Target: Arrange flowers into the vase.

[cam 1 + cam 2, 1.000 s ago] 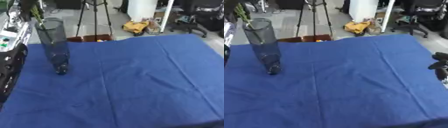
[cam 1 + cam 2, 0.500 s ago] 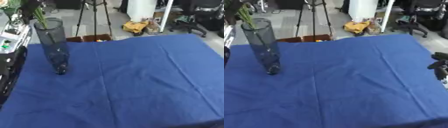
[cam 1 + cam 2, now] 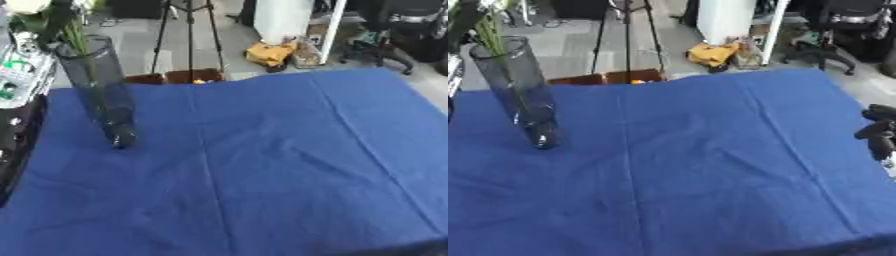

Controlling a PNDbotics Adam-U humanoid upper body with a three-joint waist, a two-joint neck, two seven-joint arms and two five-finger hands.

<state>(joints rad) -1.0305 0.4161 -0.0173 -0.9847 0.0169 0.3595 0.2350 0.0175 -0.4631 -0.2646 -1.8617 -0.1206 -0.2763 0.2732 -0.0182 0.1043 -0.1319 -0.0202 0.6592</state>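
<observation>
Green stems (image 3: 68, 31) seemingly deeper in vase (image 3: 98, 94)

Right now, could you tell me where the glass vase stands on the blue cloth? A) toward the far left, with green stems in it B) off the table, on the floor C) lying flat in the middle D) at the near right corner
A: the vase stands upright on the far left part of the blue cloth, with flower stems rising from its mouth.

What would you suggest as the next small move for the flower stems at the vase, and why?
Probably lower the green stems further into the tall glass vase: they enter its mouth, but the pale bloom sits well above the rim. What holds them is hidden. The right hand waits at the table's right edge.
</observation>
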